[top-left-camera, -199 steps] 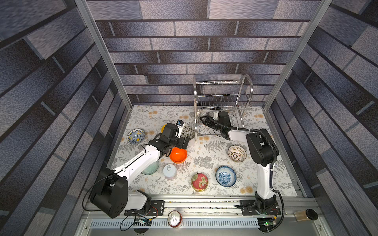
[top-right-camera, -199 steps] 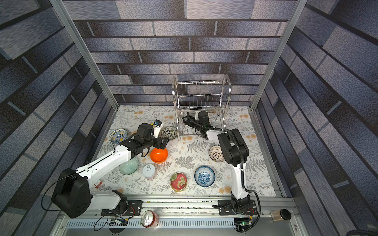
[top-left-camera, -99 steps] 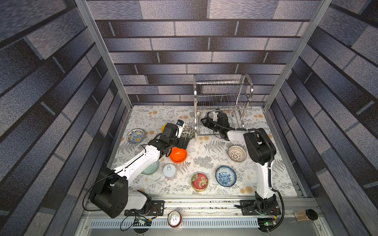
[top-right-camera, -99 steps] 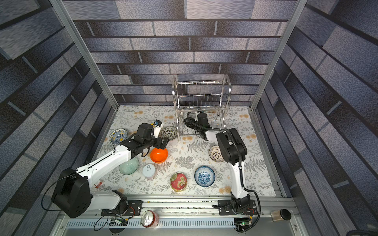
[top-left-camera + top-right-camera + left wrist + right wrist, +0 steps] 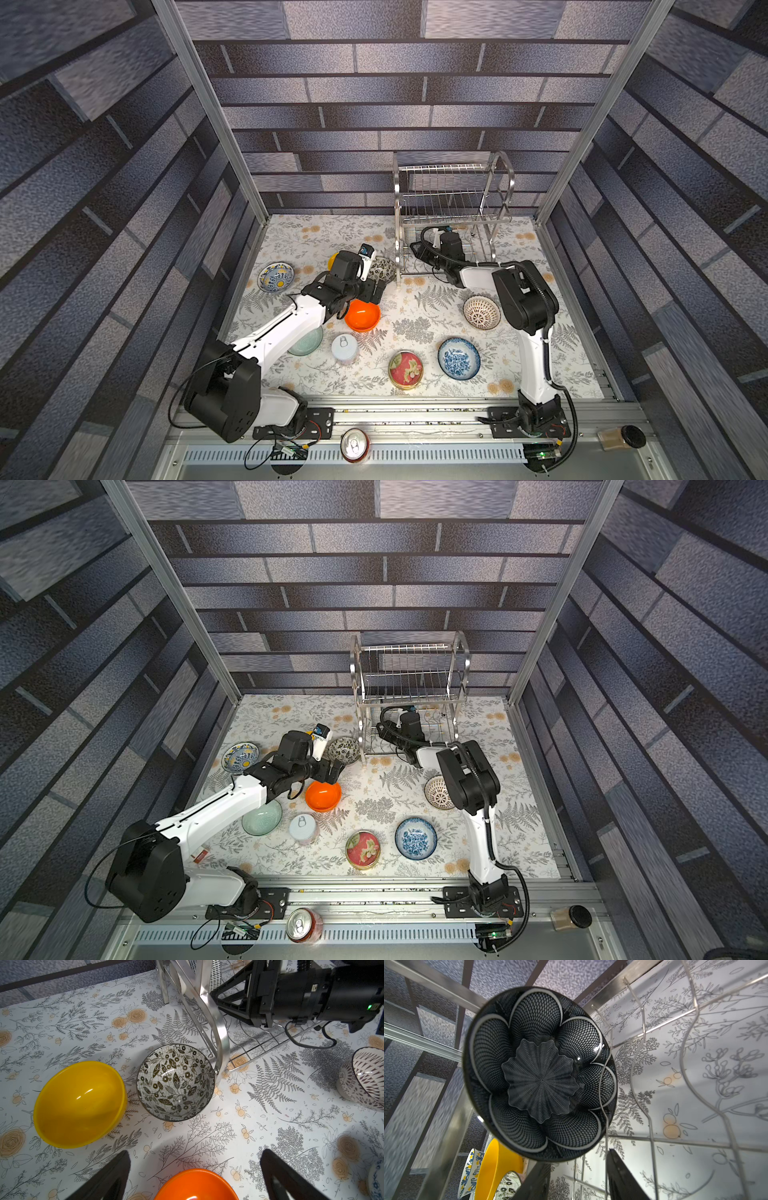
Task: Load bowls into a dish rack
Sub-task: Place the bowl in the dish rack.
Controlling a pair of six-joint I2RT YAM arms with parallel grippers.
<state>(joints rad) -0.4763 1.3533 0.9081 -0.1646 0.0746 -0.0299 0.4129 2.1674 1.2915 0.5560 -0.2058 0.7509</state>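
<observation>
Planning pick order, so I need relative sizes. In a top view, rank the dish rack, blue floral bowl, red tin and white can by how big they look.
Largest to smallest, in a top view:
1. dish rack
2. blue floral bowl
3. red tin, a little smaller than the bowl
4. white can

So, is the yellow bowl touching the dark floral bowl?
Apart. The left wrist view shows a strip of tablecloth between the yellow bowl and the dark floral bowl.

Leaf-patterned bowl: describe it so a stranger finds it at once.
Find the steel rack at the table's back. Beside its foot nearest the left arm sits the leaf bowl, next to a yellow bowl. Only it shows dark leaves on white.
</observation>
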